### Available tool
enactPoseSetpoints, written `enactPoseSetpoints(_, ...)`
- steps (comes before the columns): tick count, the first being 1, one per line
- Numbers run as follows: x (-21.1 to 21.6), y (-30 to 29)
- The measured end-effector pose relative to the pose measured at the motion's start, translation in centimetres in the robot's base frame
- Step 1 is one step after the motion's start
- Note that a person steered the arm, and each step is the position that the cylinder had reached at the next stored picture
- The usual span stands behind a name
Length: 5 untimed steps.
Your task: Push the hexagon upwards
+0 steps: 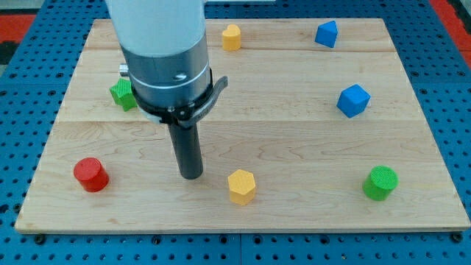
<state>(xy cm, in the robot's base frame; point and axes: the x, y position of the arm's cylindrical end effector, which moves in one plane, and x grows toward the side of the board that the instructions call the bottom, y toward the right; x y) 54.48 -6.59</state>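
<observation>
My tip [191, 175] left of yellow hexagon [241, 186]

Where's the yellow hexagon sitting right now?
The yellow hexagon sits low on the wooden board, near the view's bottom centre, just right of my tip and apart from it.

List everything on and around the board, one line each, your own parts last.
Yellow hexagon: one, yellow, bottom centre of the board.
Yellow block: one, yellow, top edge, centre-left; shape unclear.
Blue blocks: two, blue, one at the view's top right, one below it on the right.
Green cylinder: one, green, bottom right.
Green block: one, green, left side, partly hidden behind my arm.
Red cylinder: one, red, bottom left.
Wooden board: one, light wood, on a blue pegboard.
My tip: one, dark rod, left of the yellow hexagon, not touching it.
</observation>
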Motion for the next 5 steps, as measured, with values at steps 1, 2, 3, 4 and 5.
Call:
enactPoseSetpoints(1, 0.4, 0.0)
enactPoseSetpoints(2, 2.5, -0.3)
enactPoseSetpoints(3, 4.1, -0.3)
enactPoseSetpoints(4, 4.1, -0.3)
enactPoseSetpoints(5, 4.4, 2.1)
